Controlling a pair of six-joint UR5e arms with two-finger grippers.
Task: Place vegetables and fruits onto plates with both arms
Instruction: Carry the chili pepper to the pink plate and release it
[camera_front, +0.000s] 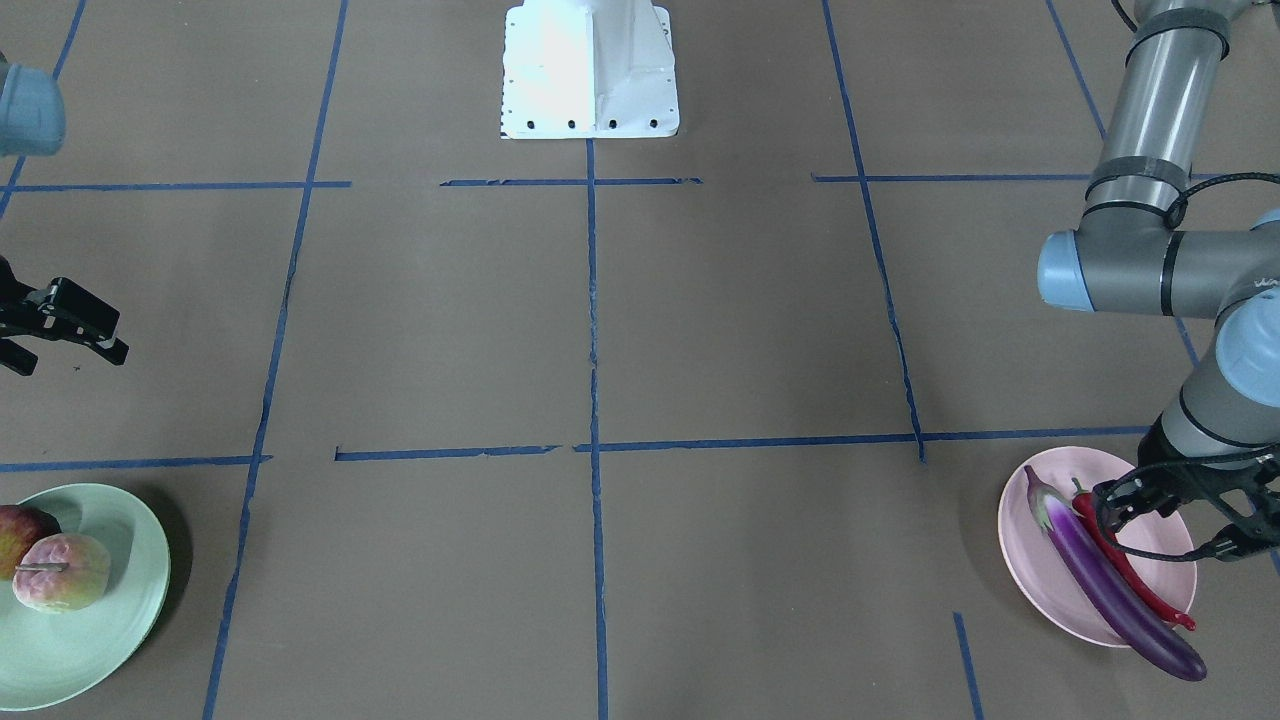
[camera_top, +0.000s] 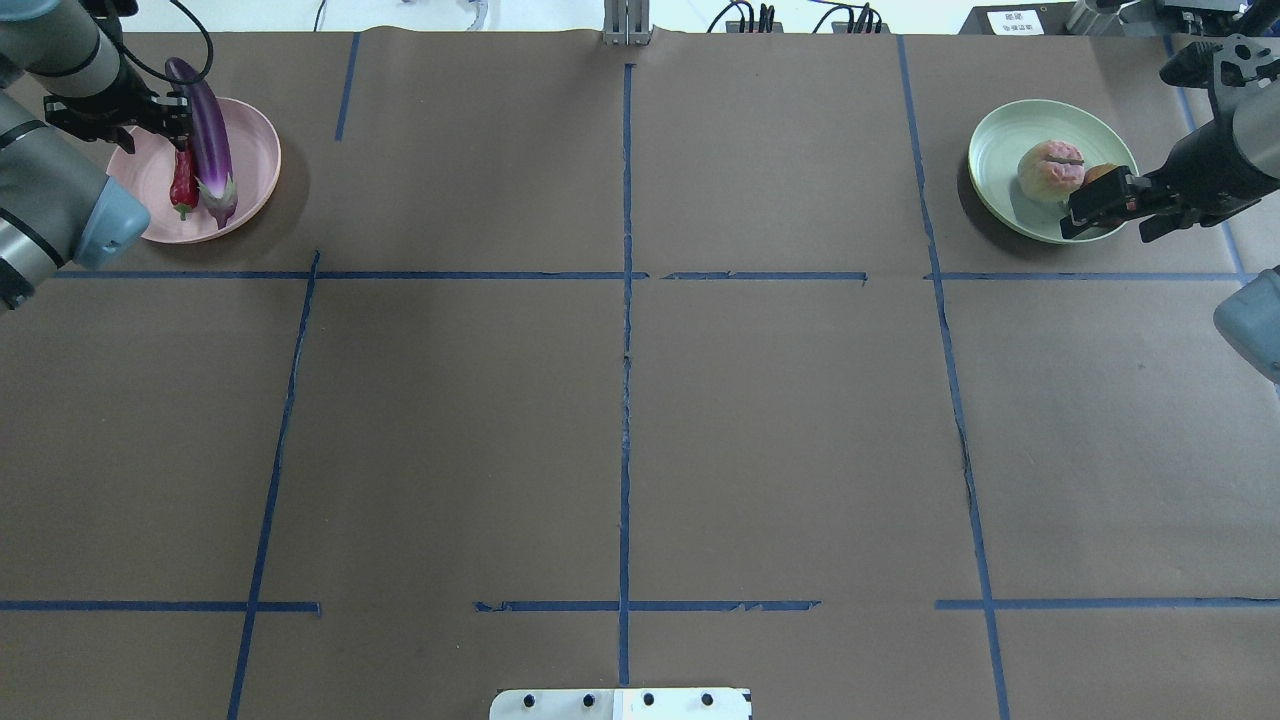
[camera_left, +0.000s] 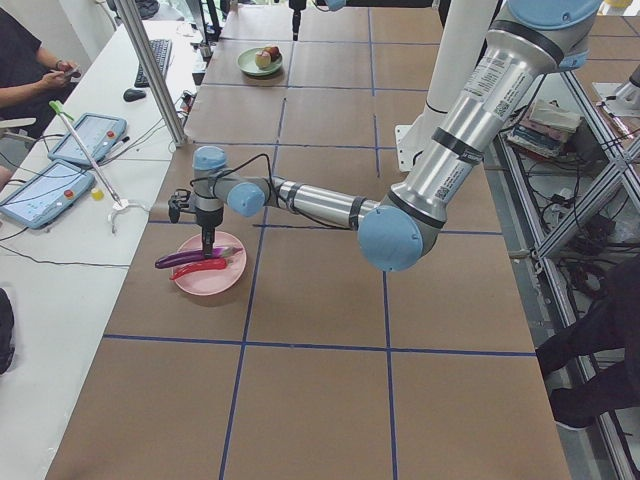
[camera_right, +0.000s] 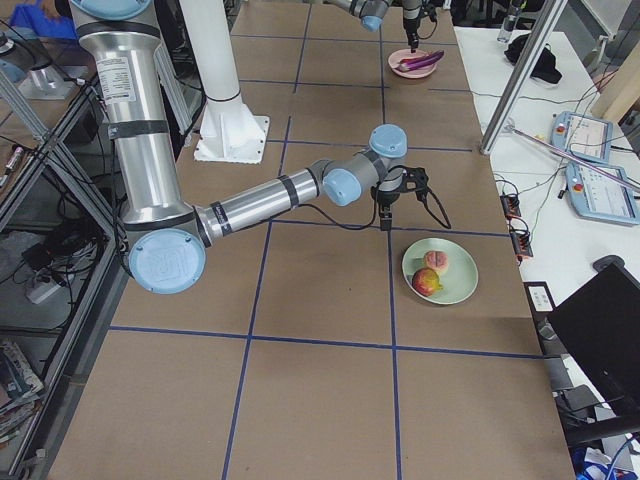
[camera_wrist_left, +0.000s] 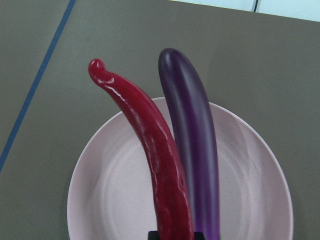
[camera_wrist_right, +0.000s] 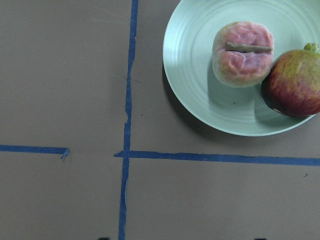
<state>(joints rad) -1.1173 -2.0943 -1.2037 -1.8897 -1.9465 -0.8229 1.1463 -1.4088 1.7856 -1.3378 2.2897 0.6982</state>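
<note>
Vegetables first: the eggplant (camera_wrist_left: 195, 140) and the chili pepper (camera_wrist_left: 150, 150) both lie on the pink plate (camera_wrist_left: 110, 200). That plate is far out from the white base block (camera_front: 590, 70), on the robot's left. They lie side by side and touching, which I think is how two long things fit on one small plate. Even so, the eggplant's round end sticks out past the rim.

You can see the left gripper (camera_front: 1110, 505) hanging right over the chili's stem end. A dark bit shows there in the left wrist view, but I cannot tell if the gripper is pinching the chili or has let go.

Both fruits sit on the green plate (camera_wrist_right: 200, 90), far out from the base block on the robot's right. The pale fruit (camera_wrist_right: 243, 52) and the red-and-yellow fruit (camera_wrist_right: 295, 82) touch each other. The plate's raised rim likely stops them rolling away.

Your right gripper (camera_top: 1110, 225) is spread wide with nothing in it. It hangs just beside the green plate, on the side nearer the base block. To me, all four things look placed.
</note>
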